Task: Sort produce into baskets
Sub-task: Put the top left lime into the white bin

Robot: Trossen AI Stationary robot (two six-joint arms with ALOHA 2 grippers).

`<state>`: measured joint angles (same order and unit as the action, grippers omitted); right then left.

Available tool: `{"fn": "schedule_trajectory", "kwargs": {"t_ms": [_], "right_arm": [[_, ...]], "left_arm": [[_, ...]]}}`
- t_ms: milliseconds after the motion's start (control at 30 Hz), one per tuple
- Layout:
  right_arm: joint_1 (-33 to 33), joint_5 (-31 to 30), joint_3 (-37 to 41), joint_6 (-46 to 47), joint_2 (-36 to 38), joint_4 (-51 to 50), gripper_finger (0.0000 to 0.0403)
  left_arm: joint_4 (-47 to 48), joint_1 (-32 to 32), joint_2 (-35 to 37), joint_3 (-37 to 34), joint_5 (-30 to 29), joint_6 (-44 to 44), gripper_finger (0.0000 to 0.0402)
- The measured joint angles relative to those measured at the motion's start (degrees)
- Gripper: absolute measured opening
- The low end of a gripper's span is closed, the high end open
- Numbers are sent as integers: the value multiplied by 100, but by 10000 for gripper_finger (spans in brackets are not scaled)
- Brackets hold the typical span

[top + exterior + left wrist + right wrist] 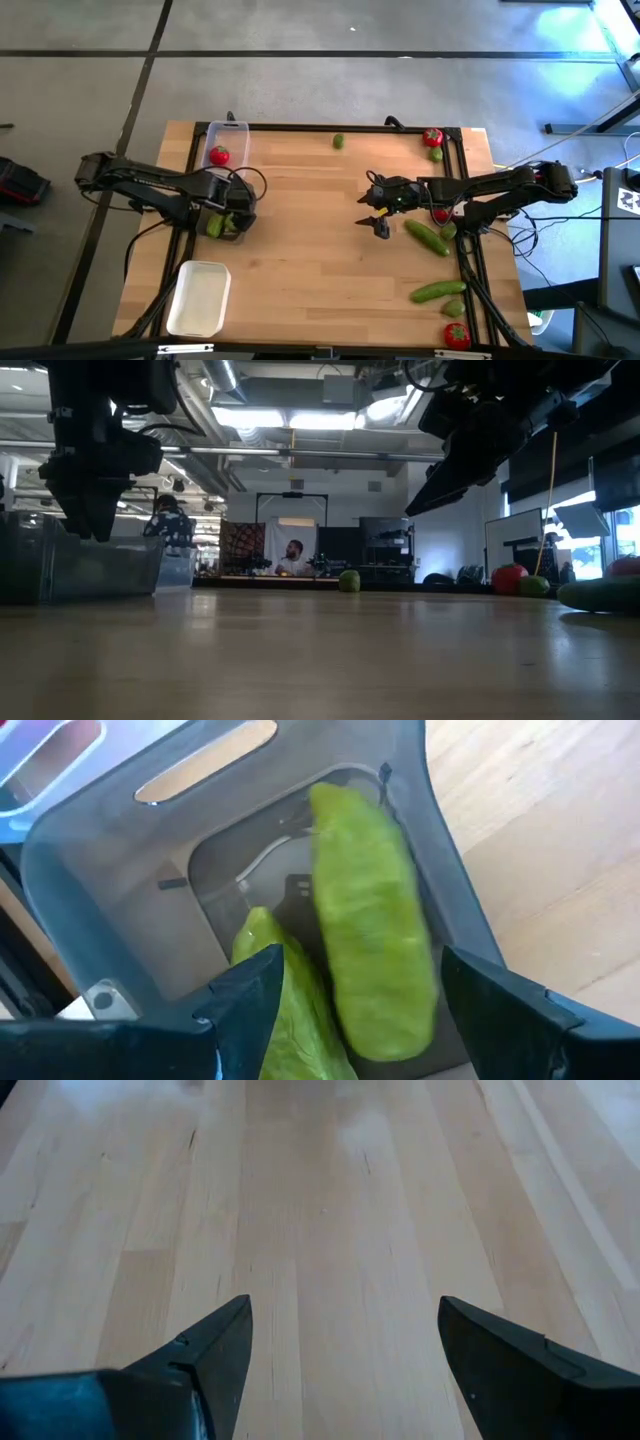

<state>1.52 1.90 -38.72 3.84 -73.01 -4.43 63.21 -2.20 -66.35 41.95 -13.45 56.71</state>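
Observation:
My left gripper is open above a clear bin at the table's left. In the left wrist view its fingers stand on either side of a green wrinkled vegetable that lies in the bin beside a second one. I see no touch. My right gripper is open and empty over bare wood right of centre, as the right wrist view shows. A second clear bin at the far left holds a tomato. A white bin stands at the near left.
Along the right side lie two cucumbers, tomatoes and limes. Another lime lies at the far middle. A black rail frames the table. The table's middle is bare wood.

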Motion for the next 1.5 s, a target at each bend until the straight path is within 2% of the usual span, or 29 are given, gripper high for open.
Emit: {"fn": "schedule_trajectory", "kwargs": {"t_ms": [300,467,700,833,1067,1233,1367,1500], "right_arm": [[-2,-87,0,9,0,22,289],[-2,-757,0,39,0,31,289],[-2,-2226,0,47,2,265,289],[-2,-2549,0,20,2,632,289],[5,-2742,-2,-514,2,1326,289],[367,-2504,-7,-517,-35,1538,291],[804,-2181,-7,-248,-59,1550,314],[1247,-2179,-7,-241,-203,1680,351]], "left_arm": [[-204,0,172,440,-58,-660,265],[-841,0,281,561,-174,-1087,265],[-2331,-2,286,487,-266,-1930,265],[-3420,-42,280,243,-365,-2381,265],[-4626,-125,278,-192,-376,-2626,265],[-4723,-158,278,-317,-374,-2565,265],[-4748,-195,278,-317,-374,-2548,265],[-4772,-192,278,-317,-372,-2557,265]]}}
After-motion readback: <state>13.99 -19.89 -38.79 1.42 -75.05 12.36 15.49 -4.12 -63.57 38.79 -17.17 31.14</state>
